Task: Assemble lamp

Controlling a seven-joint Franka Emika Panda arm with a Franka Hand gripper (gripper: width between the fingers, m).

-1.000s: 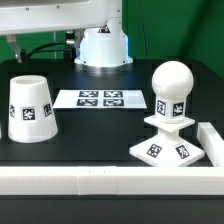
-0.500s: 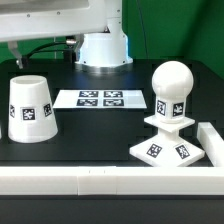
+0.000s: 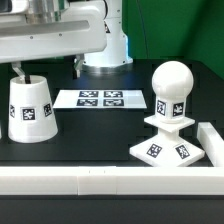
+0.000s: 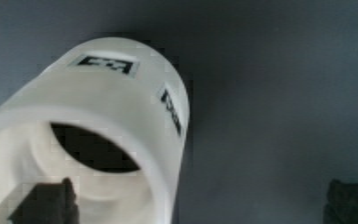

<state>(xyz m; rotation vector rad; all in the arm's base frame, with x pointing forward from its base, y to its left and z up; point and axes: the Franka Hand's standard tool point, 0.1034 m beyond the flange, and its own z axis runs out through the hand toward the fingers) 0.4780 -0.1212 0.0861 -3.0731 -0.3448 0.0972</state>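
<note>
The white tapered lamp shade point(image 3: 30, 108) stands wide end down on the black table at the exterior view's left, with a square tag on its side. The round-headed bulb point(image 3: 171, 88) stands upright in the flat stepped base point(image 3: 166, 148) at the exterior view's right. My gripper point(image 3: 47, 68) is open and empty just above the shade, one finger point(image 3: 18, 68) beside its top. In the wrist view the shade point(image 4: 105, 110) fills the left half of the frame close below, its dark top hole showing. The gripper point(image 4: 201, 205) has one finger point(image 4: 51, 200) inside the shade's top opening.
The marker board point(image 3: 100, 98) lies flat behind the shade and the base. A white rail point(image 3: 100, 181) runs along the table's front edge and another point(image 3: 213, 140) along the exterior view's right. The arm's white pedestal point(image 3: 110, 50) stands at the back.
The arm has come down into the exterior view from the top left, bringing the open gripper over the shade. The lamp parts have not moved.
</note>
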